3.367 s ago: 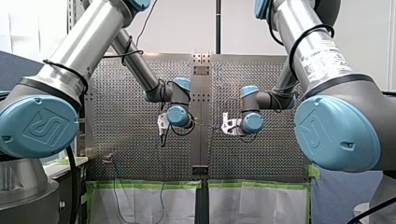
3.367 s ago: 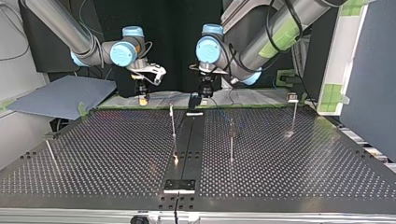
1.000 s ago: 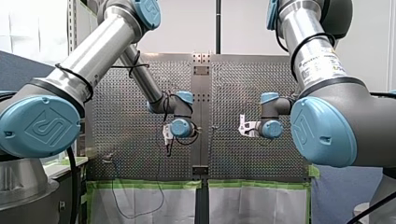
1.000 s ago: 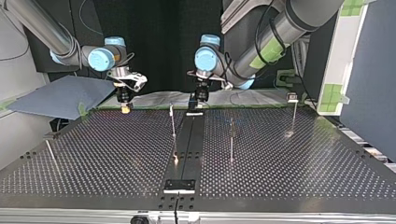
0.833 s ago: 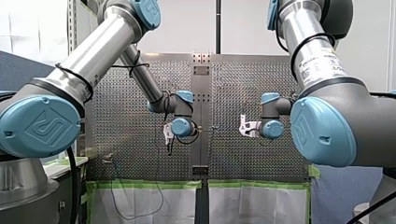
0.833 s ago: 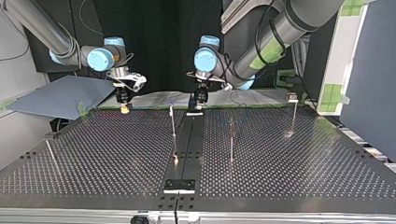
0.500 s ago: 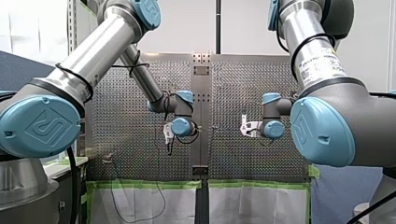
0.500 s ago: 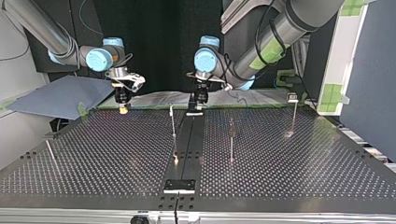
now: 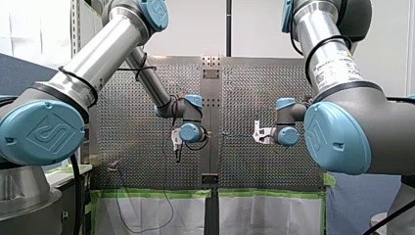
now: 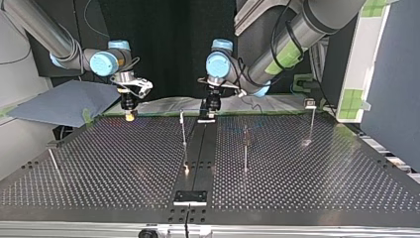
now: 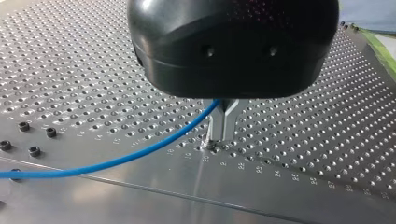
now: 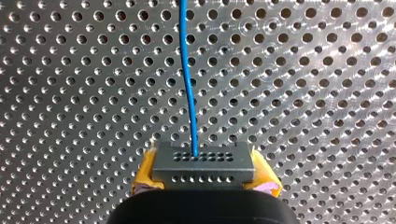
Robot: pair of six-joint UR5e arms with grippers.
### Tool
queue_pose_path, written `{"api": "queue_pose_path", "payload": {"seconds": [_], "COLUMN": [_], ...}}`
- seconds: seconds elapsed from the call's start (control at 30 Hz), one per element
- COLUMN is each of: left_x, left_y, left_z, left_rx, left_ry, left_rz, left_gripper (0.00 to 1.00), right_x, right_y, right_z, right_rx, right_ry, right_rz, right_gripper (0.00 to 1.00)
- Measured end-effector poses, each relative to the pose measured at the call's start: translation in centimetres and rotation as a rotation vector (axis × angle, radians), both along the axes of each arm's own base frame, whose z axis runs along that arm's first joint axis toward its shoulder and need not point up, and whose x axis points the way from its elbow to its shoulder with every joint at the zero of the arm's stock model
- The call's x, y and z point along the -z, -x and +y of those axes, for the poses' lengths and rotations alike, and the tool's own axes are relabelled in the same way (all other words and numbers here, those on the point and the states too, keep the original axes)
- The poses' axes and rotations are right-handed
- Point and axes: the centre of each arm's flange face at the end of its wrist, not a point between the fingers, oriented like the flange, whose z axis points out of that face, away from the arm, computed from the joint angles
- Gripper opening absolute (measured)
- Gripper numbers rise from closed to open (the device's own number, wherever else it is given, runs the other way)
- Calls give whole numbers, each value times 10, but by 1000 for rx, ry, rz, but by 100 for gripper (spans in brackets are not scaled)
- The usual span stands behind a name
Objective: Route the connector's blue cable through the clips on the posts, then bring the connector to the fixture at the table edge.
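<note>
Where the right jaws close, yellow pads (image 12: 145, 171) clamp the grey connector (image 12: 204, 163) from both sides, over the perforated tabletop (image 12: 303, 93). From the connector's face the blue cable (image 12: 187, 84) runs straight ahead. Further along, the left jaws' metal fingers (image 11: 223, 122) are pinched together on that cable, tips close to the tabletop. Slim posts (image 10: 183, 130) stand upright, well apart from both arms.

The perforated metal worktop (image 10: 322, 168) glints with reflected light. In the front view a pale wall (image 9: 191, 29) stands behind a black upright pole (image 9: 228, 24), and green tape (image 9: 151, 193) edges white sheets (image 9: 147, 215) hanging at the near side. The top view shows a black backdrop (image 10: 173, 29), a grey-blue board (image 10: 59, 101) at its left and a dark blue partition (image 10: 396, 99) at its right.
</note>
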Motion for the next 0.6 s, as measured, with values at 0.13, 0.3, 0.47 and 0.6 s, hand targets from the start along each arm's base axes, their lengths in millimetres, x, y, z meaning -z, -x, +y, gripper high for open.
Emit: {"api": "queue_pose_path", "payload": {"seconds": [0.13,0.3,0.47,0.6], "left_x": [-1,3,15,11], "left_y": [-1,-1,-3,-10], "left_z": [0,-3,-10,-15], "left_rx": [1,5,6,6], "left_ry": [5,9,2,4], "left_rz": [-1,4,16,15], "left_gripper": [0,0,0,0], "right_x": [1,5,4,4], "right_y": [2,4,6,7], "right_z": [-1,-2,-5,-7], "right_rx": [3,8,11,15], "right_ry": [-2,-8,-7,-6], "right_rz": [-2,-2,-3,-4], "right_gripper": [0,0,0,0]}}
